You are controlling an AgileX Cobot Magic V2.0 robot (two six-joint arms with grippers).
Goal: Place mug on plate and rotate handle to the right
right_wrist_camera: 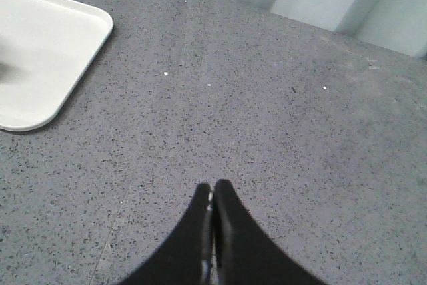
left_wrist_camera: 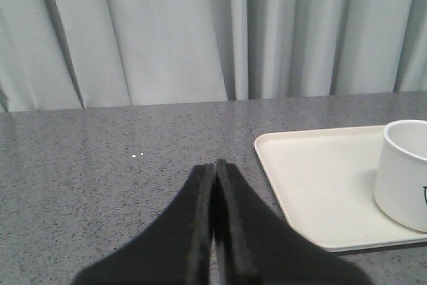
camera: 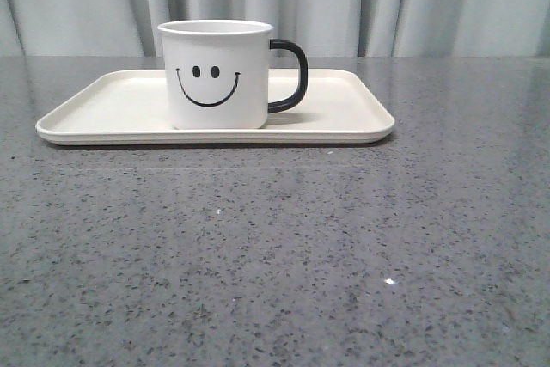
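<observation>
The white mug [camera: 216, 75] stands upright on the plate [camera: 344, 118], its black handle [camera: 292, 75] pointing right. Both the left gripper [left_wrist_camera: 214, 168] and right gripper [right_wrist_camera: 212, 188] hover pinched together, empty, well clear. Rigid, glossy and probably breakable, the mug looks best gripped across its rim or handle.

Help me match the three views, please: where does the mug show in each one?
Front: the mug stands upright on the plate, left of centre.
Left wrist: at the right edge, cut off, on the plate.
Right wrist: only a dark sliver of its handle, at the left edge.
Shared landmark: the plate, whose corner shows in the right wrist view too.
</observation>
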